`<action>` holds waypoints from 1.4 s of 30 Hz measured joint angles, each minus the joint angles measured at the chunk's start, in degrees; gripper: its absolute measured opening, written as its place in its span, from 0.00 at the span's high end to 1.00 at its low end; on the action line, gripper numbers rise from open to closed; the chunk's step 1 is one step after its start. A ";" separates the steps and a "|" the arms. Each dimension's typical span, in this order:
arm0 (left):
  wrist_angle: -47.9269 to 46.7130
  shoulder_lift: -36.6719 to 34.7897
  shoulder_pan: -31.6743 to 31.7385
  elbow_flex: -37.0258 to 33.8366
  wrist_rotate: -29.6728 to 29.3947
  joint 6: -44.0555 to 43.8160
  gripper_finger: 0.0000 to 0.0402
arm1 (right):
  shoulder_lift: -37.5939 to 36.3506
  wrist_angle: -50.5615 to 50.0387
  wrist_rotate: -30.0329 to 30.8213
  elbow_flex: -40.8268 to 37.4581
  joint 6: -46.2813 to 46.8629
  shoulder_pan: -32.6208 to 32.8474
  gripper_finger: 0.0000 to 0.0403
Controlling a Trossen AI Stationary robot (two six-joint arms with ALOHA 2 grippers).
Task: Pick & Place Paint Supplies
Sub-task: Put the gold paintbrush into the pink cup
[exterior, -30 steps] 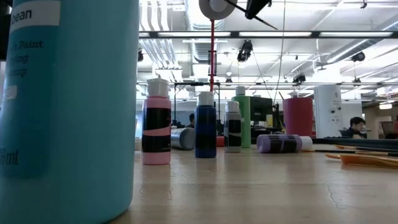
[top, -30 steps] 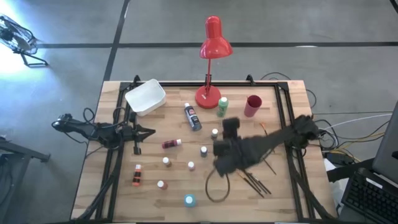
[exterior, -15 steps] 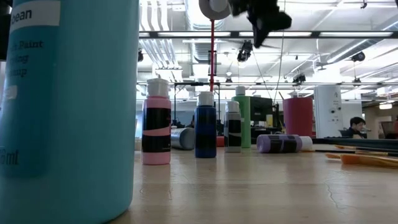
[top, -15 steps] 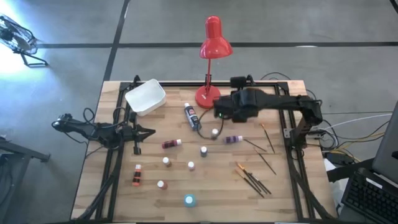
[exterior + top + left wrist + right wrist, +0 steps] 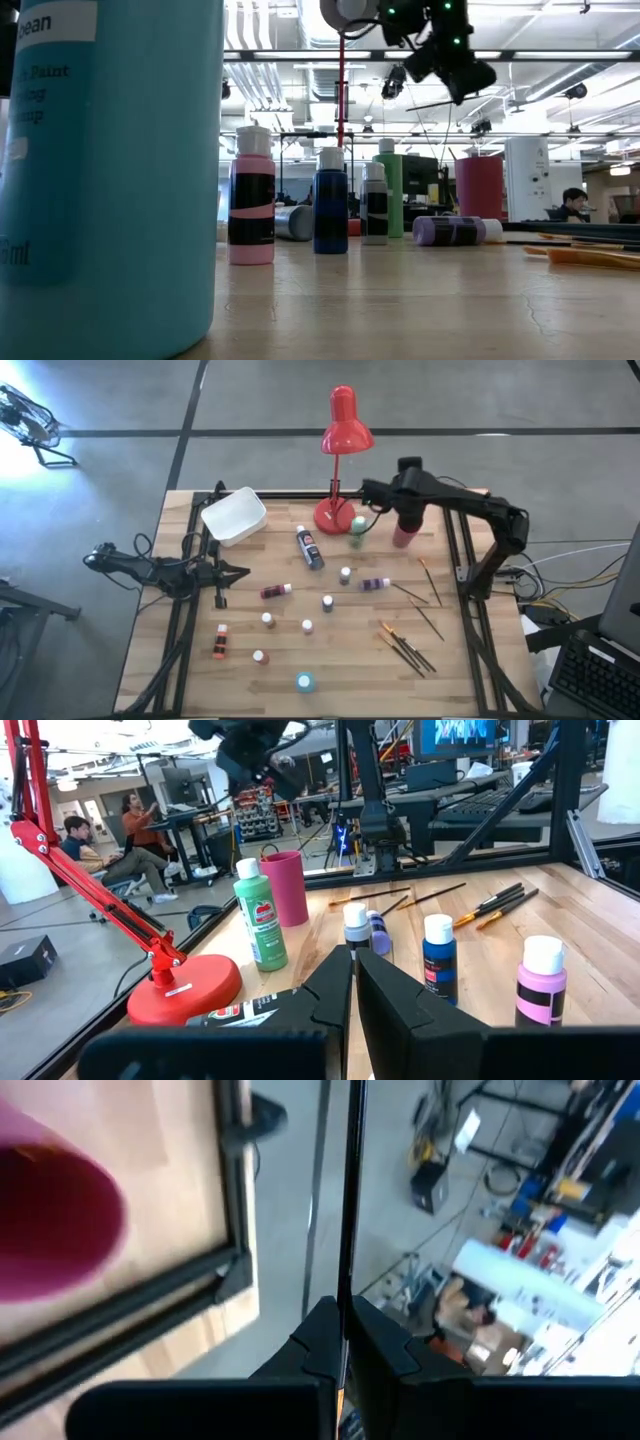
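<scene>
My right gripper (image 5: pixel 400 487) hangs high over the far right of the table, above a pink cup (image 5: pixel 405 532), shut on a thin paintbrush (image 5: pixel 350 1190). The cup (image 5: pixel 50 1210) shows below it in the right wrist view. Small paint bottles stand or lie mid-table: green (image 5: pixel 357 528), dark blue (image 5: pixel 310 548), purple (image 5: pixel 375 584), red (image 5: pixel 275 591), orange (image 5: pixel 219 643), teal (image 5: pixel 304 682). Several brushes (image 5: pixel 408 650) lie flat at the near right. My left gripper (image 5: pixel 240 571) waits shut at the table's left side. My right gripper pinches the paintbrush's thin shaft (image 5: pixel 347 1295) between its two shut fingers. The shaft runs crosswise through the fingertips, across the fingers. The brush is lifted clear of the table, above the pink cup. Which end of the brush the fingers hold cannot be told.
A red desk lamp (image 5: pixel 340 430) stands on its round base at the far middle, close to the green bottle. A white tub (image 5: pixel 234 515) sits at the far left. Two more brushes (image 5: pixel 430 585) lie at the right. Black frame rails (image 5: pixel 455 550) run along the table's sides.
My right gripper has swung from over the middle of the table toward the far right, ending above the pink cup, and has turned on the way. It stays shut on the brush. The bottles and the lying brushes have not moved.
</scene>
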 joint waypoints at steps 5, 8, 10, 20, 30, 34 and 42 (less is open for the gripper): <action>0.00 0.00 -0.01 0.00 0.00 0.00 0.94 | -4.90 -0.06 1.28 -3.91 -1.38 -4.94 0.98; 0.00 0.00 0.01 0.00 0.00 0.00 0.94 | -7.70 -0.04 -0.40 -5.20 4.71 -6.15 0.98; 0.00 0.00 0.00 0.01 0.00 0.00 0.94 | -10.06 0.54 -3.86 -5.61 9.23 -6.06 0.98; 0.00 0.00 -0.01 0.02 0.00 0.00 0.94 | -30.60 21.43 -21.53 -11.28 27.49 6.39 0.98; 0.00 0.01 0.02 0.02 0.00 0.00 0.94 | -52.10 84.83 -16.09 -40.00 19.40 27.93 0.98; 0.00 0.02 -0.01 0.02 0.00 0.00 0.94 | -53.41 108.11 -19.65 -50.69 12.93 32.25 0.98; 0.00 0.02 0.00 0.02 0.00 0.00 0.94 | -50.59 109.54 -22.56 -54.51 4.61 39.04 0.98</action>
